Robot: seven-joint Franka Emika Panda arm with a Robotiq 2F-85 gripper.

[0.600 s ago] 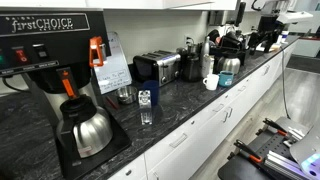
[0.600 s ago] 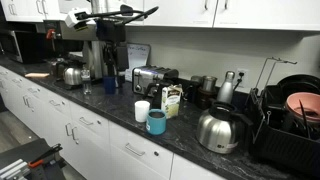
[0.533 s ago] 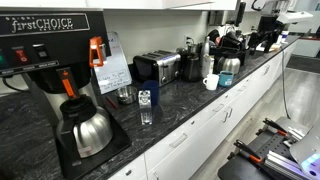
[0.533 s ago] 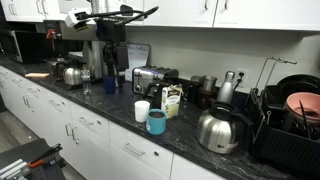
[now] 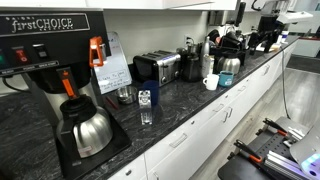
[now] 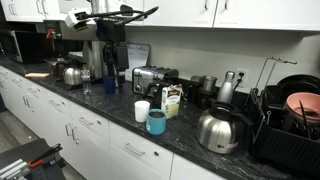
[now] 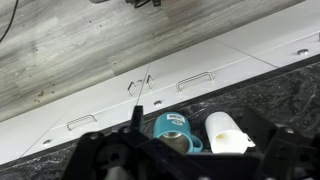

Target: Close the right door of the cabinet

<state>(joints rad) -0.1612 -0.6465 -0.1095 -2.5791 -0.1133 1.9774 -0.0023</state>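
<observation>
Inspected a long counter of dark mottled stone, set along a kitchen wall, with white drawers and doors below its front edge and white wall cabinets above its back edge. Found toward one end, in an exterior view, a black coffee brewer lettered "first CHOICE", with a steel carafe on its base and a drinking glass just beside, near the front edge. Noted mid-counter a chrome and black toaster against the back edge, and close to the front edge a teal mug just beside a white cup. Recorded a steel kettle further along and a black dish rack at the far end. Observed wood-grain flooring in the wrist view. Located the cabinet doors in two runs: upper doors above the back edge, white, flat-panelled, with slim metal handles, lying flush; lower doors beneath the front edge below the mug and cup, white, with two bar handles side by side at the meeting seam, likewise flush. Unable to single out the task's right door among them. Saw the gripper only as a dark blurred housing across the lower edge of the wrist view, over the mug and cup; unable to tell whether jaws spread or pressed together.
</observation>
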